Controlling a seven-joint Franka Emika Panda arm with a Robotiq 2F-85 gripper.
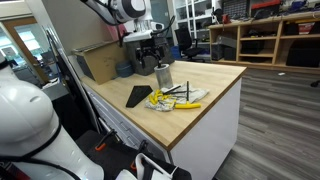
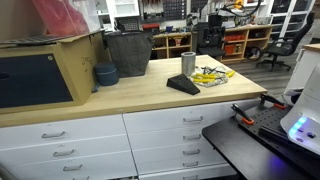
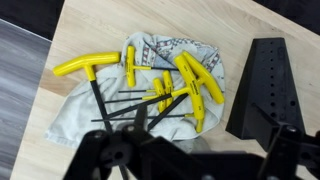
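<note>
Hex keys point(image 3: 160, 85) with yellow T-handles, heaped on a crumpled cloth point(image 3: 85, 110) just beside the black stand point(image 3: 265, 90).

Wrist view: the keys have thin dark steel shafts and glossy plastic handles. They cross one another on the wrinkled, printed fabric next to the stand, a matte wedge drilled with rows of small holes. The gripper point(image 3: 190, 152) hangs over the pile's stand-side edge, its jaws spread wide with nothing between them. In an exterior view the gripper point(image 1: 147, 62) hovers near a round metal cup point(image 1: 164, 77) that stands close behind the stand on a pale wooden countertop point(image 1: 220, 78); what the cup contains is hidden. In an exterior view the keys point(image 2: 208, 73) lie just past the stand. A dark bin point(image 2: 128, 52) and a blue bowl point(image 2: 106, 74) sit well apart from the stand, and their insides cannot be seen.
</note>
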